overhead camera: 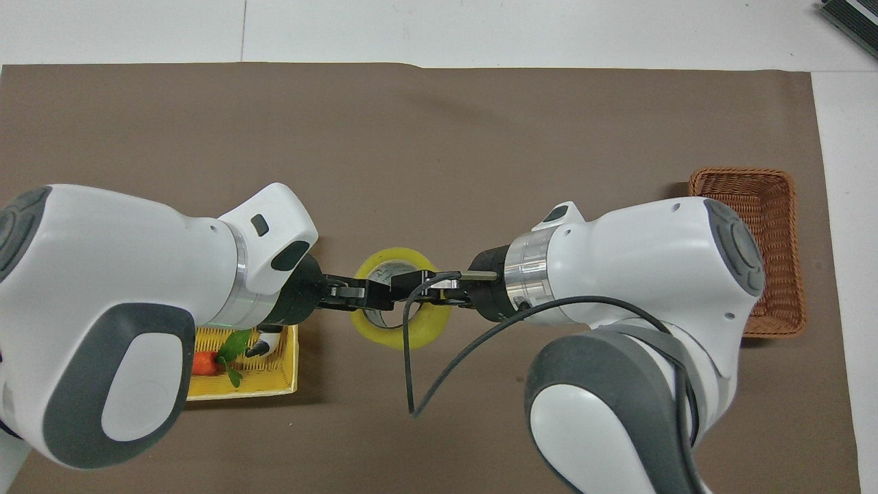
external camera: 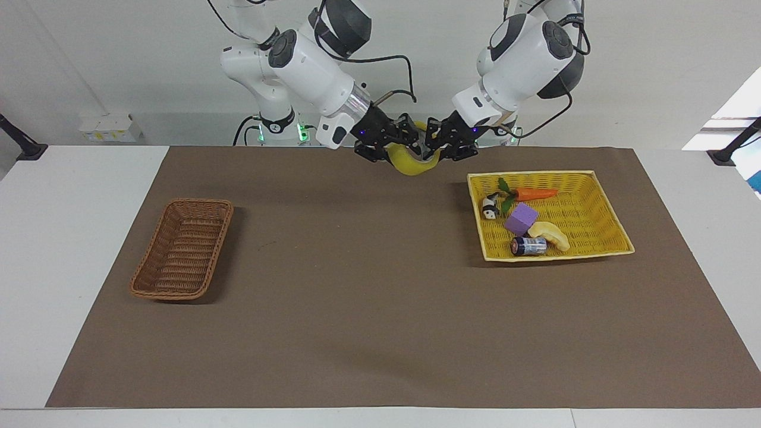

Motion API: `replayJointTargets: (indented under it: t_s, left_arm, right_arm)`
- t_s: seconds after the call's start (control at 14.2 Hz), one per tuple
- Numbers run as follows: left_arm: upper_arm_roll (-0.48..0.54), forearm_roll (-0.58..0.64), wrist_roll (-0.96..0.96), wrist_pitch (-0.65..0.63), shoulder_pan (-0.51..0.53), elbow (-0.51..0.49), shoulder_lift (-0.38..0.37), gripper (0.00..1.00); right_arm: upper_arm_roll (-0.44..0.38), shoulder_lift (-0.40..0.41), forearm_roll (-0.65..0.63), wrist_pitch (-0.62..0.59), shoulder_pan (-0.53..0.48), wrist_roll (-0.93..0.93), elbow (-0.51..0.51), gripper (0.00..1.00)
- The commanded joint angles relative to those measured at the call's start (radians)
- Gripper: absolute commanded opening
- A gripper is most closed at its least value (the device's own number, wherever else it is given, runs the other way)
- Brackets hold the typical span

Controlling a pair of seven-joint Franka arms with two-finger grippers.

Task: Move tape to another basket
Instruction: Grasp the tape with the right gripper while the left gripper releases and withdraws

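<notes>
The tape (external camera: 410,166), a yellow roll with a grey core, hangs in the air over the mat's edge nearest the robots, beside the yellow tray. My left gripper (external camera: 438,147) is letting go of the roll's wall on the side toward the tray. My right gripper (external camera: 393,144) is closing on the wall on the roll's side toward the brown wicker basket (external camera: 199,203), which sits empty at the right arm's end. In the overhead view the tape (overhead camera: 385,335) sits between the left gripper (overhead camera: 367,296) and the right gripper (overhead camera: 426,293); the basket (overhead camera: 778,206) is partly under the right arm.
A yellow woven tray (external camera: 535,174) at the left arm's end holds a carrot toy (external camera: 535,193), a purple block (external camera: 521,219), a pale banana toy (external camera: 550,233), a small can (external camera: 528,245) and a panda figure (external camera: 489,207). A brown mat (external camera: 357,297) covers the table.
</notes>
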Motion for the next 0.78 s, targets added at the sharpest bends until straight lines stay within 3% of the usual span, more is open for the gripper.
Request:
replayJointTargets:
  t_s: [0.0,0.42,0.71]
  left_arm:
    - [0.014,-0.026,-0.049,0.010,-0.002,0.002,-0.021,1.00]
    - [0.017,-0.101,-0.112,0.010,0.139,0.015,-0.018,1.00]
    - [0.017,-0.058,-0.114,-0.005,0.269,0.052,-0.002,1.00]
  right_arm:
    - [0.002,-0.012,0.011,-0.022,-0.014,-0.005,0.007,0.00]
    - [-0.024,-0.019,-0.004,-0.060,-0.018,-0.011,0.021,0.00]
    - [-0.120,-0.058,-0.087,-0.185,-0.018,-0.009,0.062,0.00]
